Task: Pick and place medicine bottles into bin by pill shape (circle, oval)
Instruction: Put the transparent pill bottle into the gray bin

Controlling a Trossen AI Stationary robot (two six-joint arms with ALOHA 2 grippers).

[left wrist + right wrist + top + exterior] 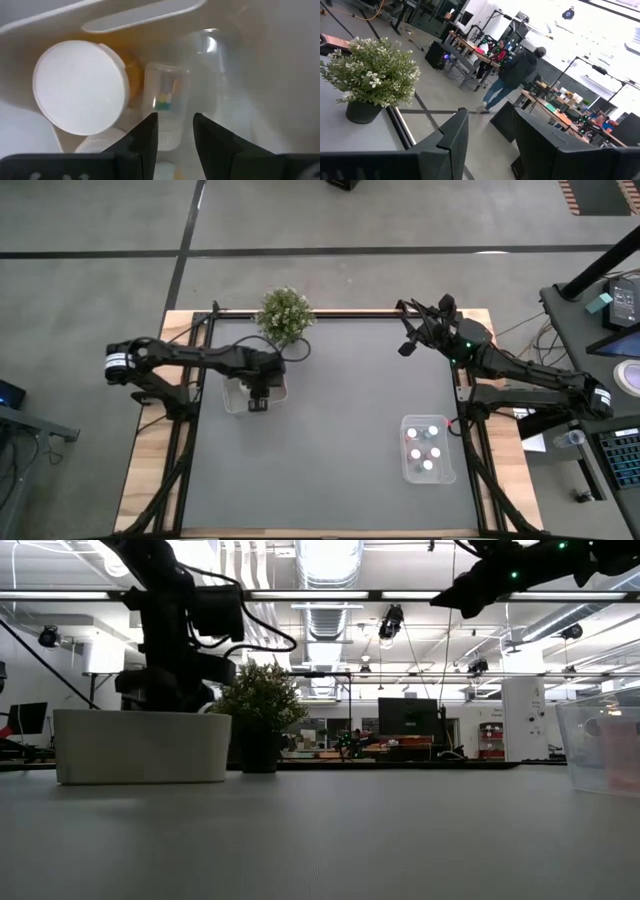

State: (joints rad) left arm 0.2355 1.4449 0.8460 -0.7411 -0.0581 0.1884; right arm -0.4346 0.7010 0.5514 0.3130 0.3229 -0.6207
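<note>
My left gripper point(258, 392) reaches down into the white left bin point(232, 398), fingers slightly apart point(175, 135). In the bin lie a larger orange-amber bottle with a wide white cap point(80, 87) and a small clear bottle point(167, 97) holding coloured pills, its white cap toward the fingers. The small bottle lies on its side just beyond the fingertips. My right gripper point(408, 342) is raised over the table's far right, open and empty point(490, 145). Several small white-capped bottles point(425, 448) stand in the clear right bin point(408, 472). My left gripper comes from above at the small bottle's cap end point(168, 141), which shows in the gap between the fingers, close to one finger point(145, 140). Whether a finger touches it, I cannot tell. The bottle lies on the bin's floor beside the orange bottle.
A green potted plant point(285, 315) stands at the far edge, just behind the left bin; it also shows in the low view point(262, 700). The grey mat point(340, 440) between the two bins is bare. A person point(512, 75) walks in the room beyond the table.
</note>
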